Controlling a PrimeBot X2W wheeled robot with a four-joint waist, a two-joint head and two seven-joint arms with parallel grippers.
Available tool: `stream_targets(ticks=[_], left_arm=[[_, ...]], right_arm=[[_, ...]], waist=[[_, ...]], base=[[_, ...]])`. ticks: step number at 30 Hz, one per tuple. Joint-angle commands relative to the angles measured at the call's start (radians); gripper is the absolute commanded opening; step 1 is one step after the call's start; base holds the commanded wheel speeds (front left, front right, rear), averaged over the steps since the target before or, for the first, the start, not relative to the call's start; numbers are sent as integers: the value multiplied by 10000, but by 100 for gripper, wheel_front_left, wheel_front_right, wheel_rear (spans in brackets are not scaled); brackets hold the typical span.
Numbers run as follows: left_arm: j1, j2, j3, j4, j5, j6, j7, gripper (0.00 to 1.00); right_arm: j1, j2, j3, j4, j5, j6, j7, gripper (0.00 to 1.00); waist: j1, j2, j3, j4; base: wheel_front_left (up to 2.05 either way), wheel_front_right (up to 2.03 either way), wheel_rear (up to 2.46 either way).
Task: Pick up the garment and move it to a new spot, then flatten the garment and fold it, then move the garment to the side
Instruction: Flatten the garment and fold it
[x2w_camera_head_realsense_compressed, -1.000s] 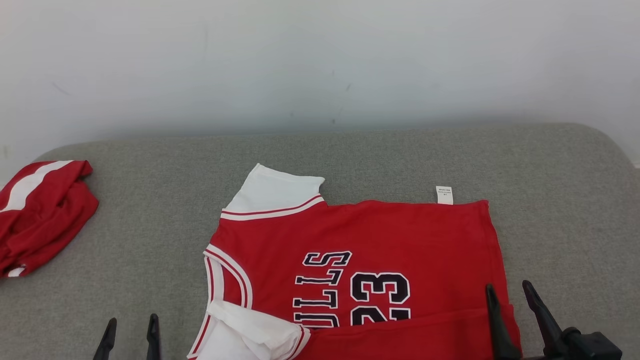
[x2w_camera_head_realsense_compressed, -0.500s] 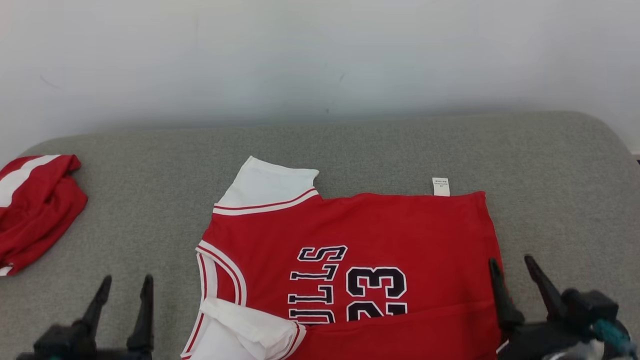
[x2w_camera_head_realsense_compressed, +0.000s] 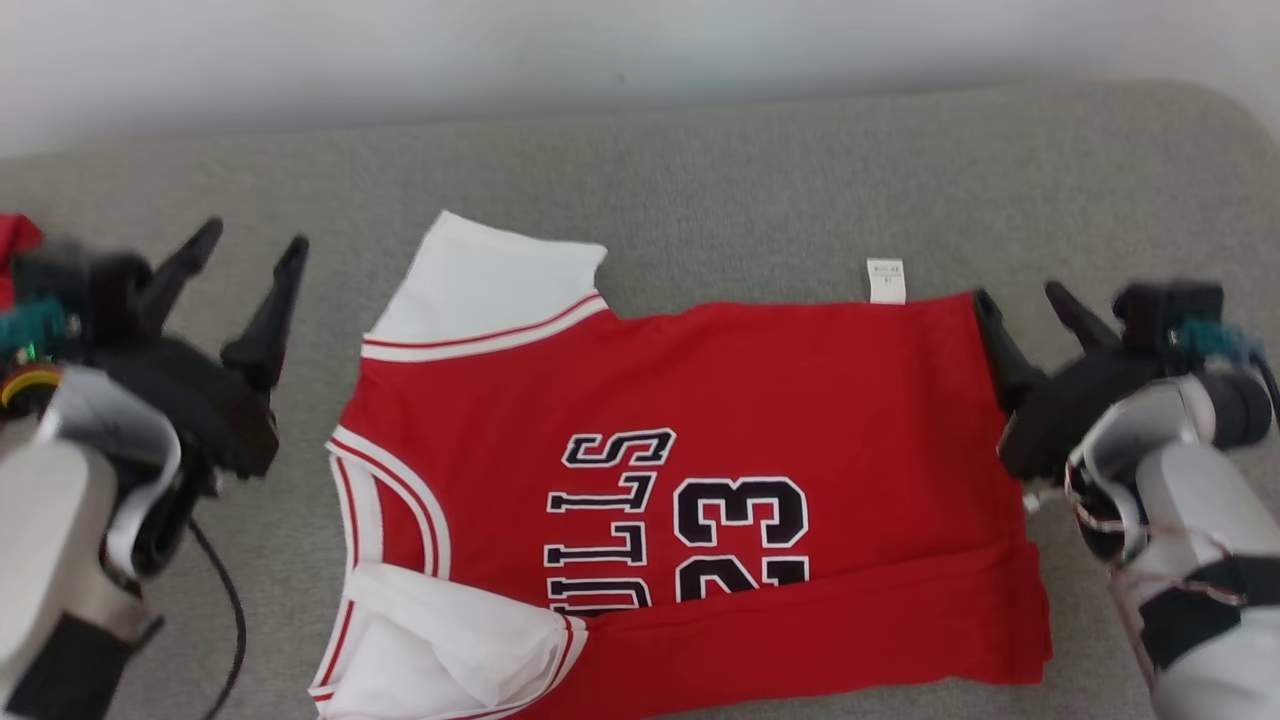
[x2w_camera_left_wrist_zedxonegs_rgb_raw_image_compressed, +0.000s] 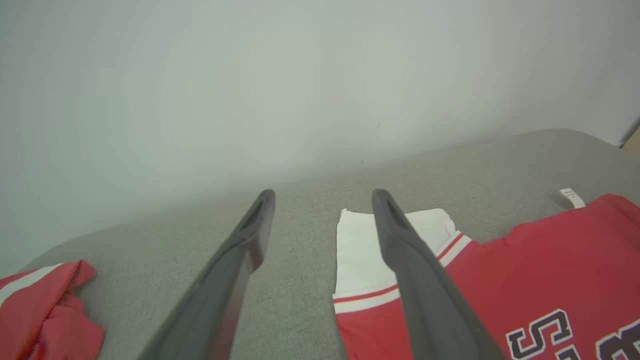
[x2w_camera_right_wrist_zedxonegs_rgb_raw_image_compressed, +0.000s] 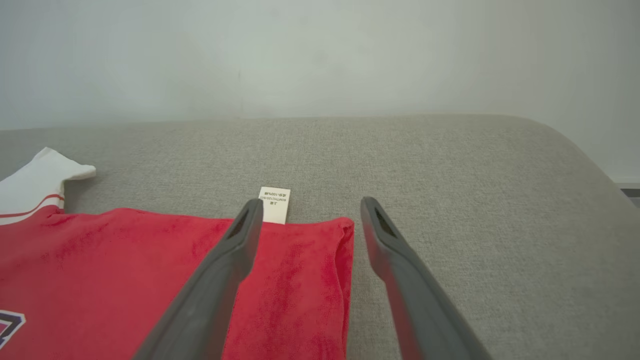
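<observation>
As the jersey (x2w_camera_head_realsense_compressed: 700, 420) lies spread on the grey counter (x2w_camera_head_realsense_compressed: 760, 170), long axis running left to right, I have both pincers released and empty, right pincer (x2w_camera_head_realsense_compressed: 1018, 295) at its far hem corner (x2w_camera_head_realsense_compressed: 960, 305), left pincer (x2w_camera_head_realsense_compressed: 255, 238) wide of the sleeve (x2w_camera_head_realsense_compressed: 490, 275).

"ULLS" and "23" on jersey (x2w_camera_head_realsense_compressed: 760, 390)

Fingers (x2w_camera_right_wrist_zedxonegs_rgb_raw_image_compressed: 225, 270) (apart) astride red jersey (x2w_camera_right_wrist_zedxonegs_rgb_raw_image_compressed: 125, 260) corner
</observation>
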Motion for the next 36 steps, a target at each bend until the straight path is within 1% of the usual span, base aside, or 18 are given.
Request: stream_targets(ticks=[1, 4, 9, 12, 17, 22, 30, 36], left_arm=[[-558, 107, -298, 218, -359, 13, 203, 100], [-1610, 452, -950, 825, -972, 14, 846, 100], [-3104, 760, -2039, 1819, -1497, 13, 1618, 100], [-3813, 834, -2684, 2358, -1661, 13, 2083, 100], [-4631, 866, -3519, 3291, -2071, 13, 2648, 100], [-5109, 949, -4035, 3913, -2427, 12, 2611, 100], [-5697, 1211, -4872, 4688, -2821, 12, 2456, 100], [-5967, 1190, -5158, 5107, -3044, 12, 2396, 100]], right_arm=[[-495, 35, 107, 211, 58, -25, 226, 100], [-1362, 82, 367, 774, -12, -25, 846, 100], [-2579, 280, 889, 1477, 59, -25, 1500, 100], [-3127, 460, 1174, 1884, 124, -25, 1887, 100], [-3688, 791, 1495, 2504, 294, -25, 2202, 100], [-4128, 1078, 1799, 3006, 309, -25, 2354, 100], [-4797, 1575, 2156, 3767, 464, -25, 2273, 100], [-5032, 1735, 2331, 4074, 571, -25, 2125, 100]], waist=[[-2, -1, 1029, -447], [-2, -1, 1421, -661], [-2, -1, 1899, -1042], [-2, -1, 2079, -1215], [-2, -1, 2283, -1486], [-2, -1, 2416, -1754], [-2, -1, 2738, -2211], [-2, -1, 2927, -2345]], base=[[0, 0, 0], [0, 0, 0], [0, 0, 0], [0, 0, 0], [0, 0, 0], [0, 0, 0], [0, 0, 0], [0, 0, 0]])
